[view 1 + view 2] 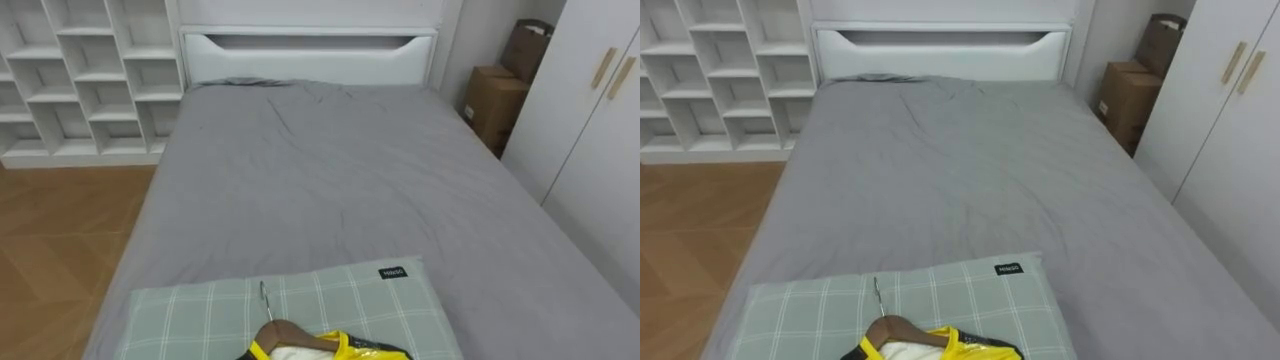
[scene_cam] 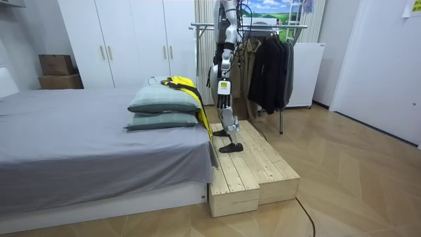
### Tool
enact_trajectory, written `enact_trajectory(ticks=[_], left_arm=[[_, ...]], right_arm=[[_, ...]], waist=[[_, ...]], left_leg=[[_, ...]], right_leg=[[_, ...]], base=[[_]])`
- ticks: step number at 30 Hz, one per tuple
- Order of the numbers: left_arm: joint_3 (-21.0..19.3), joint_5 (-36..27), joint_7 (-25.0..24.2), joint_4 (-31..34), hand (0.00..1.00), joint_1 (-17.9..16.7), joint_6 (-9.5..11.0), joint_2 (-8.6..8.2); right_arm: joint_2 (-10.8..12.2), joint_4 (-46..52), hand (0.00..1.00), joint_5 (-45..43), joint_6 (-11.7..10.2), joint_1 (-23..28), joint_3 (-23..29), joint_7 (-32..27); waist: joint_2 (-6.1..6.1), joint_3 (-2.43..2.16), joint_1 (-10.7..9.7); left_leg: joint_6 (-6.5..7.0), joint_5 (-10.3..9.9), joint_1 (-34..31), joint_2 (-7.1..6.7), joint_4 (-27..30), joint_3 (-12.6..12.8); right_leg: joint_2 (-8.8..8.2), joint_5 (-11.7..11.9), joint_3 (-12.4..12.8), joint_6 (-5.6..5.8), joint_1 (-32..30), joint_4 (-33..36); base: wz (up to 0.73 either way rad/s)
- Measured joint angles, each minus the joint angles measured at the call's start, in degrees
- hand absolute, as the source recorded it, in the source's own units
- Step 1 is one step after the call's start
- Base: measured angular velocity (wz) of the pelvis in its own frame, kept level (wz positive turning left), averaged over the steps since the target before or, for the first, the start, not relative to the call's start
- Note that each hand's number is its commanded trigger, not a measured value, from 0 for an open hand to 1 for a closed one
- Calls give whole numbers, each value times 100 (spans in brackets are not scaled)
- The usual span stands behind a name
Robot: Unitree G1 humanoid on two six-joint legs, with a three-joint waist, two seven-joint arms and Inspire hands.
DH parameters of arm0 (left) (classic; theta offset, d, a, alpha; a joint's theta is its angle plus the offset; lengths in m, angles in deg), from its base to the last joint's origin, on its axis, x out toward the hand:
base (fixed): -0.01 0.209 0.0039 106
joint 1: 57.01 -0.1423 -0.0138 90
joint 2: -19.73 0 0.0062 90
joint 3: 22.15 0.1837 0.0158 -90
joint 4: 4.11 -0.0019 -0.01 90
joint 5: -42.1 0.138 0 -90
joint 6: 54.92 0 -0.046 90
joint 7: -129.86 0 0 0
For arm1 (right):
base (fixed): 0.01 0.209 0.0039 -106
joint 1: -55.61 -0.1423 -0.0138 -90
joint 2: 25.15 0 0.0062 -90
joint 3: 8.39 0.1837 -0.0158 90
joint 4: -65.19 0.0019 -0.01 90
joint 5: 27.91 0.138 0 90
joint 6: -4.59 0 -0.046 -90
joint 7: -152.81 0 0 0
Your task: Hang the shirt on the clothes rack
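A yellow garment point(image 1: 345, 349) with black trim sits on a wooden hanger point(image 1: 287, 332), whose metal hook point(image 1: 265, 298) points up the bed. It lies on a green checked pillow point(image 1: 330, 290) at the foot of the bed. In the room view the garment point(image 2: 185, 85) tops two stacked pillows point(image 2: 164, 102). I stand on a wooden platform point(image 2: 253, 172) just behind them, facing the bed. My left hand point(image 2: 222, 87) hangs at my side, a little to the room view's right of the garment and apart from it.
A clothes rack point(image 2: 253, 27) with dark jackets point(image 2: 270, 66) stands behind me. The grey bed point(image 1: 330, 170) stretches ahead to a white headboard point(image 1: 310, 55). White shelves point(image 1: 80, 75) stand at the left, cardboard boxes point(image 1: 495, 100) and a wardrobe point(image 1: 590, 110) at the right.
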Motion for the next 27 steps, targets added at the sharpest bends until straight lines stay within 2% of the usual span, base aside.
enact_trajectory(ticks=[9,14,19,24,27], left_arm=[[-606,-206,212,85,0,-14,56,6],[-749,-175,821,250,0,13,285,29],[-984,-91,1481,662,0,66,396,104],[-1113,-45,2259,1042,0,97,801,122],[-1025,-49,2488,1035,0,92,893,122]], right_arm=[[-9,-36,0,-135,-18,4,53,57],[-29,-53,0,-136,-34,-1,50,63],[-61,-110,0,-169,-36,-17,53,93],[-116,-108,0,-209,-163,-12,59,199],[-127,-108,0,-209,-206,-25,55,198]], waist=[[27,0,6],[59,8,1],[105,8,-8],[156,18,-31],[177,27,-74]], left_leg=[[0,0,93,0,3,9],[0,0,133,2,-7,0],[1,-1,117,3,-55,-1],[30,21,139,-7,-182,2],[30,23,139,-7,-179,0]], right_leg=[[1,0,4,0,101,10],[0,0,-5,0,124,13],[1,1,-18,-1,113,28],[1,6,9,6,97,8],[0,5,3,7,90,4]], base=[[0],[0],[0],[0],[0]])
